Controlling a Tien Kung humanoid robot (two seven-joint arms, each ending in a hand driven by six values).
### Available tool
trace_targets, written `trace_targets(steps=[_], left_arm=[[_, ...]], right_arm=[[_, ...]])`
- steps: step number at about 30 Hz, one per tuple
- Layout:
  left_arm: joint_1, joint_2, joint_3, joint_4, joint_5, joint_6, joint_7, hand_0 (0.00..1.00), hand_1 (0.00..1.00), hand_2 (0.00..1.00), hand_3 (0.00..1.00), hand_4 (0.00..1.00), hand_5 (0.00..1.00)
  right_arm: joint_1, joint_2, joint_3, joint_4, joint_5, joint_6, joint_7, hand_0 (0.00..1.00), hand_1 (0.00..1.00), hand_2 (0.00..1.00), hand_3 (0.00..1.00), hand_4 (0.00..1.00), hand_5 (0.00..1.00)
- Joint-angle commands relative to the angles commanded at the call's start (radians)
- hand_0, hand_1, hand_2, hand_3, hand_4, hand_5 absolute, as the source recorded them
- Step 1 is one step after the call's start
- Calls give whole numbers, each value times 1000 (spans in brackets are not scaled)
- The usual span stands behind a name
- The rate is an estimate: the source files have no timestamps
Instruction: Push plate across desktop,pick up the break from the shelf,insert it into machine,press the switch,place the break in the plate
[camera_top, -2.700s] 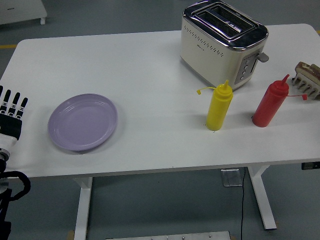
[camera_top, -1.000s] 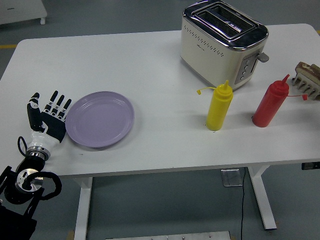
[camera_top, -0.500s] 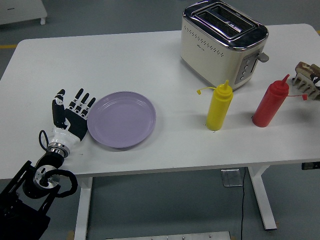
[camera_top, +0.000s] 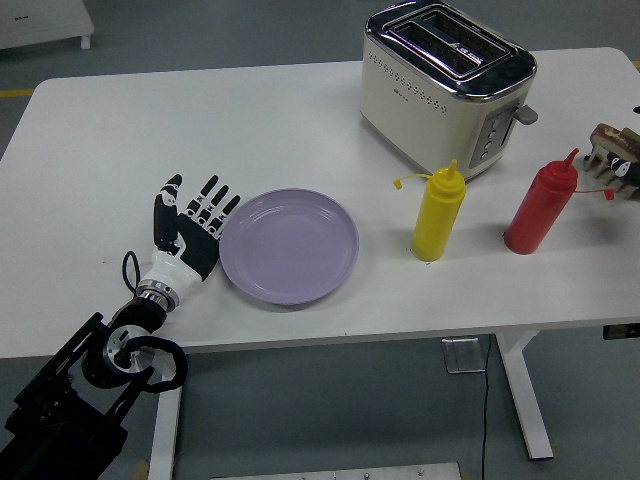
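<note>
A lavender plate (camera_top: 289, 245) lies on the white table, left of centre. My left hand (camera_top: 192, 222) is open with its fingers spread, and its finger side rests against the plate's left rim. A cream and chrome toaster (camera_top: 447, 85) stands at the back right with both slots empty and its lever (camera_top: 526, 114) up. A slice of bread (camera_top: 612, 137) stands in a small rack (camera_top: 612, 168) at the right edge. Only dark fingertips of my right hand (camera_top: 628, 166) show at the rack, cut off by the picture's edge.
A yellow squeeze bottle (camera_top: 438, 214) and a red squeeze bottle (camera_top: 540, 205) stand in front of the toaster, between the plate and the rack. The table's near edge (camera_top: 350, 338) runs just below the plate.
My left hand has moved right along the table's front and pushed the plate with it from the left side toward the centre. Dark fingertips have appeared at the rack on the right.
</note>
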Motion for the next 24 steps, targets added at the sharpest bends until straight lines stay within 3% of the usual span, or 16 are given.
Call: trace_targets(steps=[5, 6, 11, 12, 23, 24], left_arm=[[-9, -5, 28, -2, -8, -4, 0, 906, 938, 995, 916, 647, 998], [-10, -6, 31, -3, -9, -5, 0, 906, 935, 991, 915, 647, 998], [-15, -7, 39, -8, -11, -6, 0, 906, 935, 991, 915, 647, 998], [-17, -7, 39, -10, -11, -6, 0, 903, 933, 993, 915, 649, 998], [-16, -6, 15, -36, -1, -3, -1, 900, 933, 991, 915, 651, 998], [-15, -6, 8, -39, 0, -3, -1, 899, 932, 989, 903, 652, 998]], right_arm=[[21, 6, -20, -28, -5, -8, 6, 635, 664, 659, 708, 717, 220], [23, 7, -23, -31, -6, -10, 7, 523, 582, 575, 629, 656, 158], [35, 8, -35, -44, -15, -20, 10, 523, 582, 575, 629, 656, 158], [39, 8, -39, -49, -21, -24, 9, 437, 513, 536, 557, 520, 47], [58, 6, -51, -84, -59, -48, -1, 405, 491, 533, 550, 508, 42], [58, 5, -51, -86, -61, -49, -1, 339, 456, 512, 532, 475, 20]])
